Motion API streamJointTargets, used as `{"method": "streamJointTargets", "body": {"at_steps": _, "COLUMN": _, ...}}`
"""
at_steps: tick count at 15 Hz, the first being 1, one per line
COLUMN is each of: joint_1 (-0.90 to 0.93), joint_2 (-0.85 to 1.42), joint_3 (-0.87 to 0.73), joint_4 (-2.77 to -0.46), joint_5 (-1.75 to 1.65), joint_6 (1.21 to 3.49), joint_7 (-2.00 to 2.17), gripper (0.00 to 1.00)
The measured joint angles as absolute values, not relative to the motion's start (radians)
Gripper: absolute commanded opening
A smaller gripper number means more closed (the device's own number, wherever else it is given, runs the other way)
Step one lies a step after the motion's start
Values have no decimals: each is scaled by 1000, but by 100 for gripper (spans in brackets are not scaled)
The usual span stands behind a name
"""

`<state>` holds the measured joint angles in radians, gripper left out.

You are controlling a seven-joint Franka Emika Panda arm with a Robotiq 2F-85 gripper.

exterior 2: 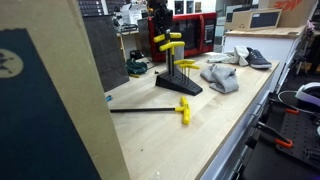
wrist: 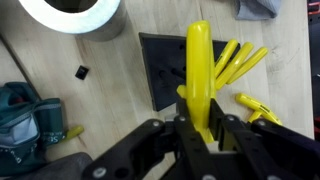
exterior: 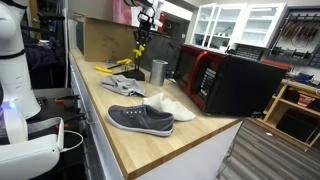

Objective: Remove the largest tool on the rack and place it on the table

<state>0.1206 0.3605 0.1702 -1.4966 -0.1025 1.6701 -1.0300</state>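
Clamped in the pincer [wrist: 205, 128] by its yellow handle: the largest tool [wrist: 199, 60], held directly above the black rack [wrist: 160, 75]. Hard to tell from any view if free of its slot. Could drag or tip the rack if pulled off-vertical with the shaft binding. Could clip the shorter yellow-handled tools [wrist: 238, 60] just beside on the way up. Could swing or slip in the grip, being long and held at one end. Needs a bare stretch of table [wrist: 110, 95], away from the steel cup [wrist: 70, 15].
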Motion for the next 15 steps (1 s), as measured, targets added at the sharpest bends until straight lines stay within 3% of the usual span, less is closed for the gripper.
{"method": "streamJointTargets", "body": {"at_steps": 15, "joint_1": 154, "joint_2": 226, "joint_3": 174, "joint_4": -1500, "joint_5": -138, "joint_6": 1625, "joint_7": -840, "gripper": 6}}
